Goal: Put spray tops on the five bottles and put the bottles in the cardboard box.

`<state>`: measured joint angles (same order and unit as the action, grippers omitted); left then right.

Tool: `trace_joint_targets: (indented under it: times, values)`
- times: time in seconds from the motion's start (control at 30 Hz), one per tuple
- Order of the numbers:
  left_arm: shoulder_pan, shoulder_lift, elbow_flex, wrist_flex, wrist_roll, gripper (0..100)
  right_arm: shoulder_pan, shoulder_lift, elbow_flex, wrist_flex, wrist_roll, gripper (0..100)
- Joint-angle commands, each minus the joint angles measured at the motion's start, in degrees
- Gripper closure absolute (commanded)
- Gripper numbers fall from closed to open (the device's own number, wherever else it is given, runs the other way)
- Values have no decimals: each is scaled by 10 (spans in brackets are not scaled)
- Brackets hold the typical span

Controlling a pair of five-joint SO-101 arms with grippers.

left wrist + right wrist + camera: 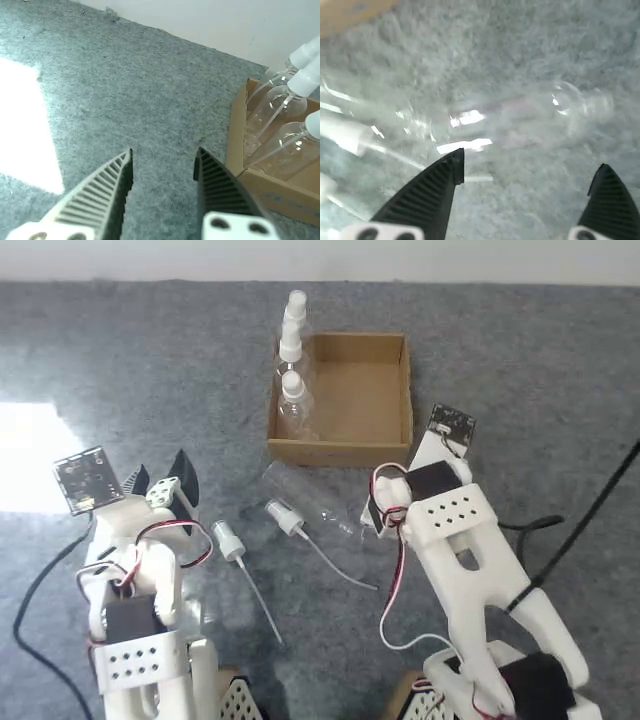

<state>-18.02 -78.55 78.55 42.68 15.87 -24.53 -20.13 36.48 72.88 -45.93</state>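
Overhead: 2 loose spray tops [228, 540] [285, 517] | right fingers [430, 192] spread over bottle [520, 115]

Fuzzy matt grey felt table cover [520, 360], plain matt brown cardboard box [340, 452], clear glossy plastic bottles [296, 412] flashing highlights, smooth white plastic spray tops [227, 538], ribbed matt black plastic on the left gripper [164, 152] and right gripper [532, 159], smooth white plastic arm shells [470, 540].
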Motion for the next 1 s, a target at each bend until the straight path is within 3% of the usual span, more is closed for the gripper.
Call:
trace_joint_targets:
  times: [0.0, 0.23, 0.43, 0.67, 0.8, 0.97]
  values:
    - [-1, -7, -3, -19, -6, 813, -5, 35, 7, -73, -43, 636]
    - [-2, -7, -3, -19, -6, 813, -4, 92, 36, -159, -72, 636]
    - [-2, -7, -3, -19, -6, 813, 51, 113, 36, -186, -72, 641]
    - [-2, -7, -3, -19, -6, 813, 82, 120, 35, -189, -63, 801]
    - [-2, -7, -3, -19, -6, 813, 87, 116, 36, -175, -36, 792]
    - [-2, -7, -3, -19, -6, 813, 141, 116, 32, -141, 114, 793]
